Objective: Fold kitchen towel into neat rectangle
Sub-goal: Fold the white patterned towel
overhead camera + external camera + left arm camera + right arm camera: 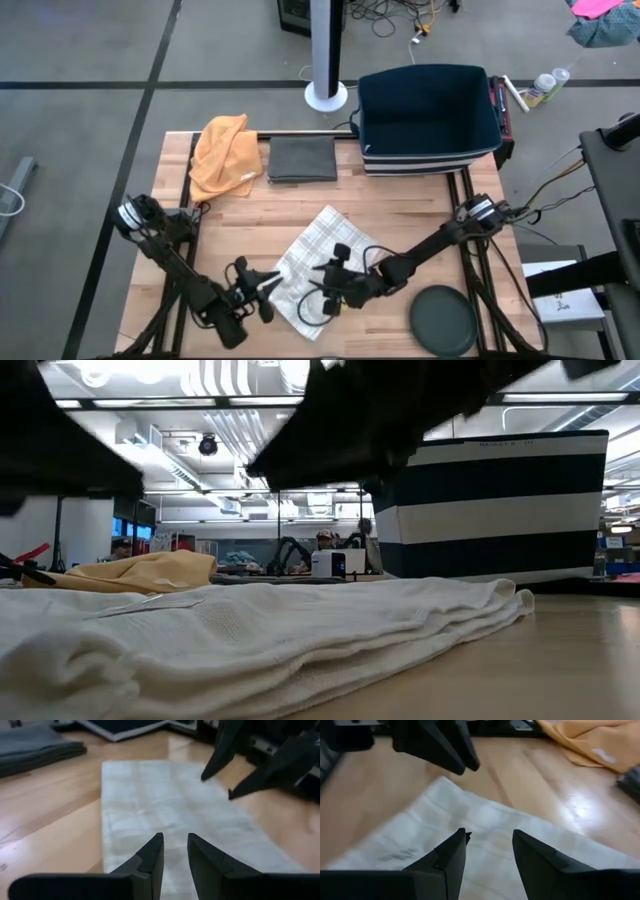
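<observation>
Grey floor crossed by dark lines surrounds the wooden counter, a white pillar base behind it (ceiling strip lights glow overhead).

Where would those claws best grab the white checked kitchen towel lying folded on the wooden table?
Probably at the two ends of one long edge of the white checked kitchen towel, coming down from above. It lies flat as a broad rectangle, so only edges and corners can be pinched. The left gripper hovers nearly closed and the right gripper partly open above it.
</observation>
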`<control>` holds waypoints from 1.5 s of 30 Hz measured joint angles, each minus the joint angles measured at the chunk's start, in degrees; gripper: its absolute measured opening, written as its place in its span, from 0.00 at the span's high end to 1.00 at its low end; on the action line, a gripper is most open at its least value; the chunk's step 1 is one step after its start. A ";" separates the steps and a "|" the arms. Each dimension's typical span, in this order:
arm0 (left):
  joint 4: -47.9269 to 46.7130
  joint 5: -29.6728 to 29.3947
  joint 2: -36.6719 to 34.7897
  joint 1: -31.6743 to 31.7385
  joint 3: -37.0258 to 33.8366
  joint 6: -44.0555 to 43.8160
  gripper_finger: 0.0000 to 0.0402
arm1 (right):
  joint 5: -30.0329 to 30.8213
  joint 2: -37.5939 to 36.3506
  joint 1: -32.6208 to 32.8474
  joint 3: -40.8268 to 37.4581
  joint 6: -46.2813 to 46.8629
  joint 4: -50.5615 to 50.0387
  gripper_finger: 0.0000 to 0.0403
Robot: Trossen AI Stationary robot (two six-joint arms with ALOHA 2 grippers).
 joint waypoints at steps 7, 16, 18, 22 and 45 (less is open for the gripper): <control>0.56 6.26 0.82 2.14 -5.74 -5.55 0.81 | -0.47 5.03 -3.11 -5.02 0.28 16.15 0.64; 4.77 16.43 0.69 0.93 -11.19 -7.74 0.81 | -2.95 14.51 -3.16 -2.68 3.88 19.53 0.65; 4.28 16.93 0.50 0.64 -11.44 -7.72 0.81 | -2.89 14.68 -3.16 -2.13 4.22 18.54 0.65; 0.28 20.72 -1.96 0.34 -11.37 -7.64 0.81 | -3.17 12.07 -3.02 -1.32 1.82 12.86 0.64; 12.31 11.55 8.19 3.83 -7.81 2.31 0.81 | -3.12 7.81 -4.15 -0.59 2.35 19.40 0.67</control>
